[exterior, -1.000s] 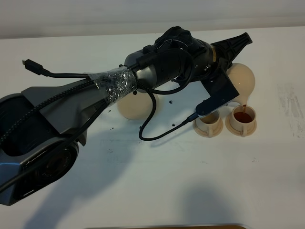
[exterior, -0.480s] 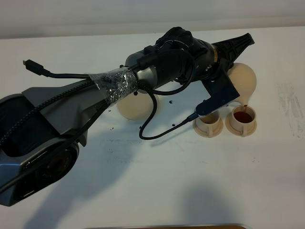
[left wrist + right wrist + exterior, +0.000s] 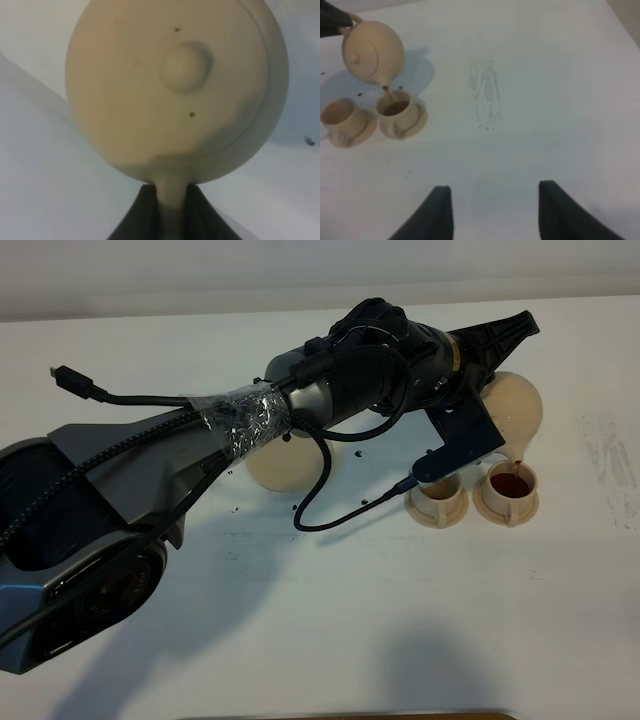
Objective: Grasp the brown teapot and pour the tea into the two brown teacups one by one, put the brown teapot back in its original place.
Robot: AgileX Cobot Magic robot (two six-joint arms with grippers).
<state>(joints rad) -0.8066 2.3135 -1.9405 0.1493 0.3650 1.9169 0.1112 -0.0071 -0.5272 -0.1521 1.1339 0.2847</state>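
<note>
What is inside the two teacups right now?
The teacup under the teapot spout holds dark reddish-brown tea. The other teacup looks pale inside in the right wrist view, with no dark tea visible; from above, the arm partly covers it.

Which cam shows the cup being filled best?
Exterior high: the filling teacup sits unobstructed, tea surface visible. Right wrist shows it larger but blurrier. Left wrist shows only the teapot.
</note>
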